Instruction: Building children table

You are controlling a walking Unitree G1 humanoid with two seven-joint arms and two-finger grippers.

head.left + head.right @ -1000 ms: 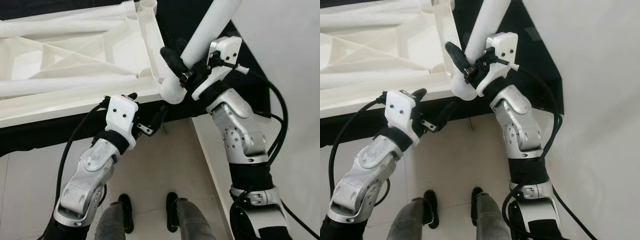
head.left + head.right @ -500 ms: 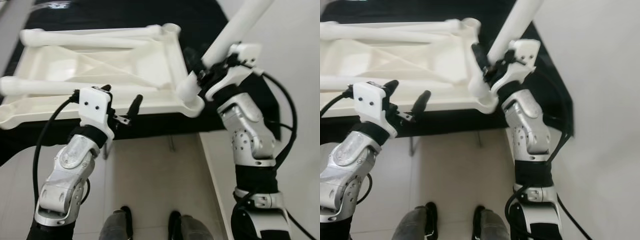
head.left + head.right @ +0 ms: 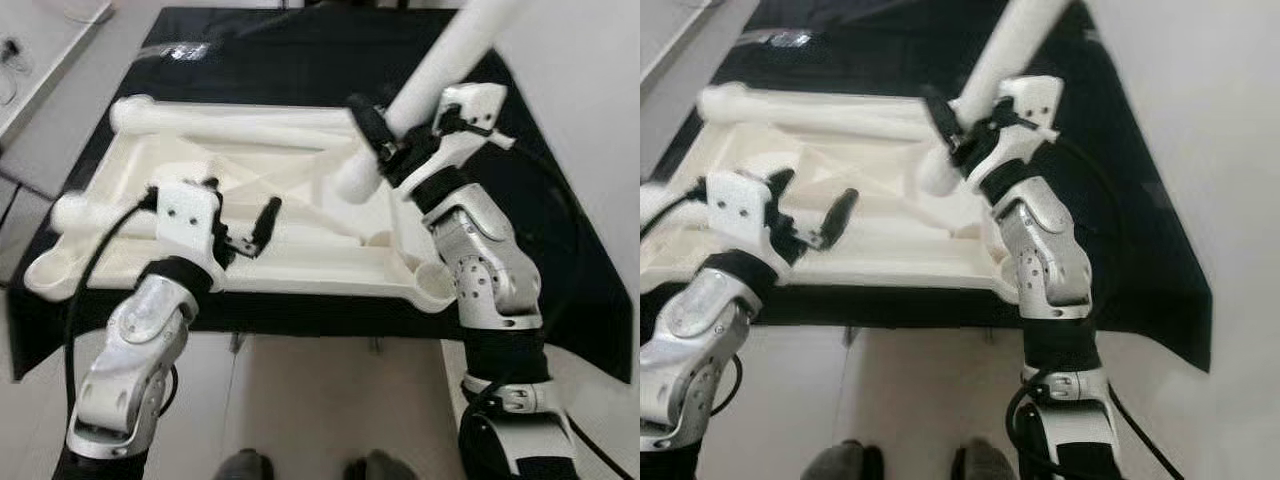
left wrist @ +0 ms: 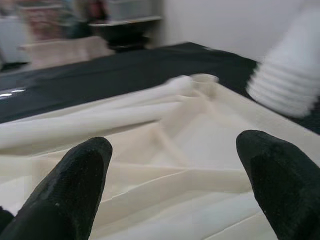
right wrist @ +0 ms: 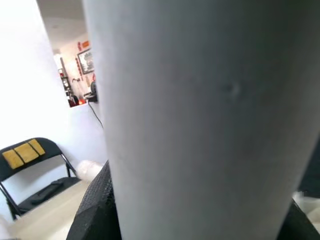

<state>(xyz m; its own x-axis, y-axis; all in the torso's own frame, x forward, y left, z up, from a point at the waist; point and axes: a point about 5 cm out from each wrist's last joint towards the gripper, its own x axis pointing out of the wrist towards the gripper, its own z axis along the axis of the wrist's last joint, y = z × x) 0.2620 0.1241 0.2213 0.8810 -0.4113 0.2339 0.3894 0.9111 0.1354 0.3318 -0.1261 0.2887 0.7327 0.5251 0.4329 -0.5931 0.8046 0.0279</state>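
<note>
Desk: black-covered desk (image 3: 300, 60) against a pale wall, light floor tiles below.
Tabletop: white plastic tabletop (image 3: 250, 215) lies upside down on the desk, ribs up, loose legs lying along its far and near edges.
Right gripper: right gripper (image 3: 400, 140) is clamped round a white table leg (image 3: 440, 70), which tilts up and away; its threaded lower end hangs over the tabletop's far right area, near a corner socket (image 3: 430, 285) but not in it.
Left gripper: left gripper (image 3: 240, 215) hovers over the near left part of the tabletop, fingers (image 4: 75, 185) spread wide, holding nothing.
Person: shoe tips (image 3: 300, 465) on the floor at the near edge.
</note>
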